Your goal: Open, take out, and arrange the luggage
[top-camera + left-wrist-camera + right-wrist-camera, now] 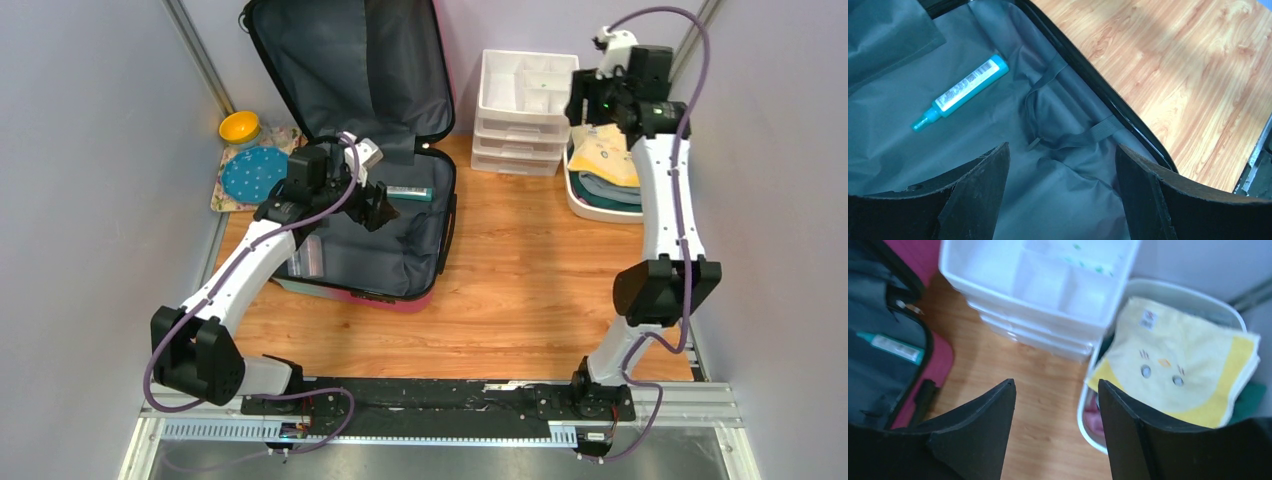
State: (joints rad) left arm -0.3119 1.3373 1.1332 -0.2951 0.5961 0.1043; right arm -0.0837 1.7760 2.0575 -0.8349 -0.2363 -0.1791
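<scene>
the suitcase (400,250) lies open on the left side of the wooden table (530,290), its lid (340,60) propped upright against the back wall and the grey lining showing. a teal bottle (960,92) lies on the lining of the bottom half, near the hinge. the left claw (1062,155) hangs over that half, close beside the bottle but not touching it, fingers spread wide with only lining between them. over on the right, the right claw (1057,390) hovers above the gap between the white drawer unit (1048,295) and the white tub (1088,405), fingers also apart and gripping nothing. a yellow towel (1178,365) with a little face on it lies on top of the things in the tub.
</scene>
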